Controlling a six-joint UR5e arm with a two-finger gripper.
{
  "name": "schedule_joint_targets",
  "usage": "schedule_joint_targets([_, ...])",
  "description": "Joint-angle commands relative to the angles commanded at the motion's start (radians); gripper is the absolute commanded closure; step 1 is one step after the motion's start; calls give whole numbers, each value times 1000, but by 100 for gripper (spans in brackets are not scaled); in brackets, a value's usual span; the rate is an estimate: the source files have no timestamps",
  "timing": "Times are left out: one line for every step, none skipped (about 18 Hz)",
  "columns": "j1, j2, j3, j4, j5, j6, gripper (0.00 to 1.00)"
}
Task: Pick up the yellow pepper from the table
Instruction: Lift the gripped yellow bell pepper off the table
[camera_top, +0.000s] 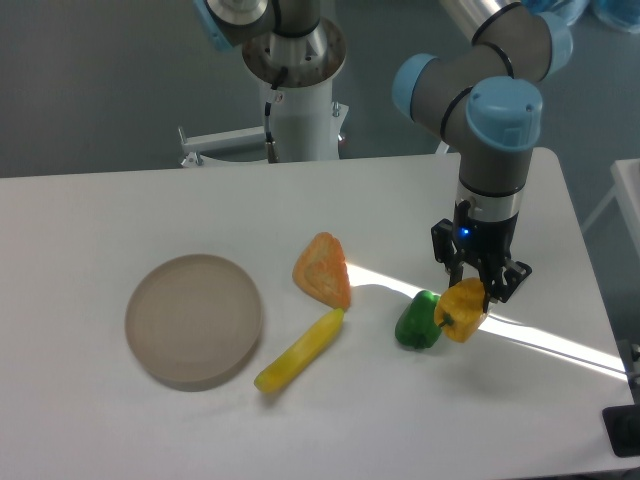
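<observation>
The gripper (477, 285) hangs over the right part of the table (120, 440), with the pepper (461, 310) caught between its fingers just below it. Directly left of the held pepper, and partly hidden behind it, a second pepper (415, 322) lies on the table. Farther left of the gripper sits a wedge (323, 269), with a long slim piece (300, 350) lying in front of it, one end touching the wedge. A round plate (195, 319) rests well away, on the far left.
</observation>
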Motion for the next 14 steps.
schedule_joint_targets([0,0,0,0,0,0,61])
schedule_joint_targets([0,0,0,0,0,0,61])
schedule_joint_targets([0,0,0,0,2,0,61])
schedule_joint_targets([0,0,0,0,3,0,61])
schedule_joint_targets([0,0,0,0,3,-2,61])
schedule_joint_targets([0,2,0,0,3,-5,61])
schedule_joint_targets([0,2,0,2,3,-9,61])
schedule_joint_targets([0,2,-3,2,3,-19,61])
schedule_joint_targets([0,2,-1,2,2,-22,61])
schedule_joint_targets([0,2,-1,2,2,-22,61])
schedule_joint_targets([0,2,-3,2,2,-22,61])
schedule_joint_targets([0,2,-1,2,2,-22,61])
schedule_joint_targets([0,3,-1,2,2,-22,61])
schedule_joint_targets([0,3,-1,3,2,-22,61])
